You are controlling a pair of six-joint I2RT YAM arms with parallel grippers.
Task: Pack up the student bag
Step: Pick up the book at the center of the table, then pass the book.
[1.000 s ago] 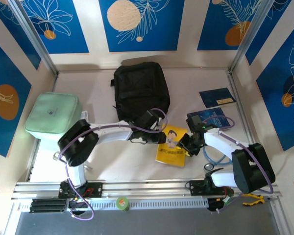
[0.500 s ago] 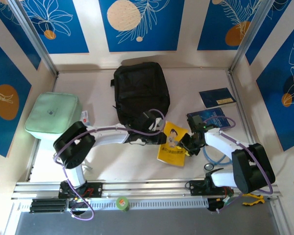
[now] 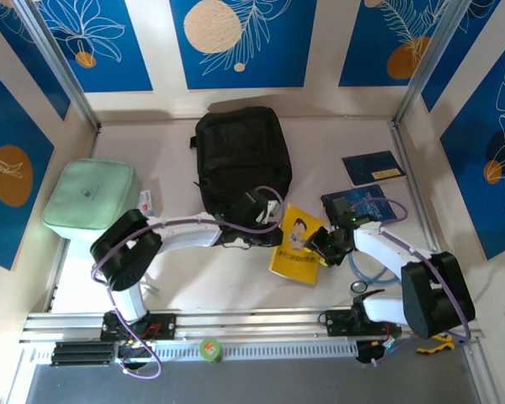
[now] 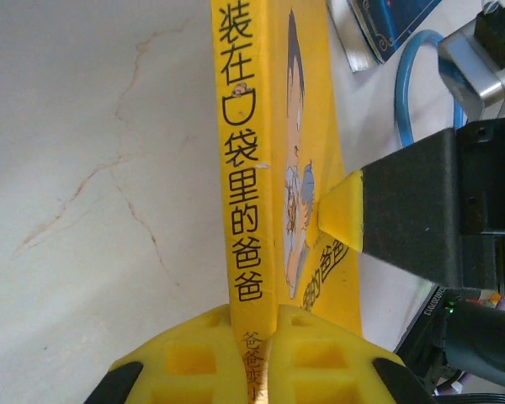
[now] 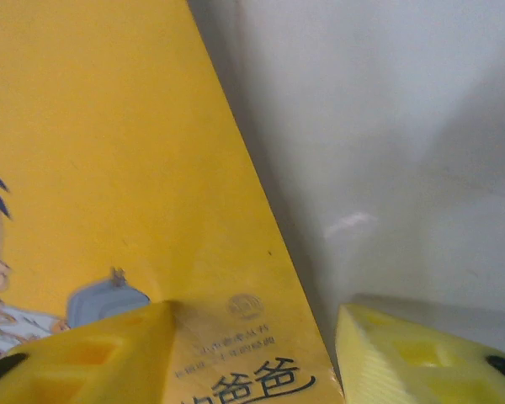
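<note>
- The left arm reaches low across the table point(image 3: 194, 278) from its base, forearm nearly level, and its left hand point(image 3: 268, 234) meets the near-left edge of the yellow book point(image 3: 296, 250).
- The right arm folds back at the elbow and bends inward, so the right hand point(image 3: 318, 247) sits at the book's opposite edge – the two hands face each other across it.
- The student bag point(image 3: 240, 156) lies flat on the table just behind the left hand, well toward the back wall, zipped side up and apart from the mint-green bag point(image 3: 88, 200) on the left.
- The left wrist view alone shows the grip: both yellow fingers point(image 4: 194, 358) are pressed together on the book's spine, fully closed on it.
- That view also catches one yellow fingertip of the right hand touching the cartoon cover.
- From the right wrist, the fingers point(image 5: 84, 353) stand apart – one over the cover's corner, the other out over bare table, nothing clamped.
- The spine reads 装在口袋里的爸爸 in black; the cover carries a drawn man with dark hair.
- The right wrist view adds a small round emblem and fine print near the cover's corner, too small to read.
- Two dark blue books point(image 3: 373, 166) lie near the right wall; their lettering is unreadable from above.
</note>
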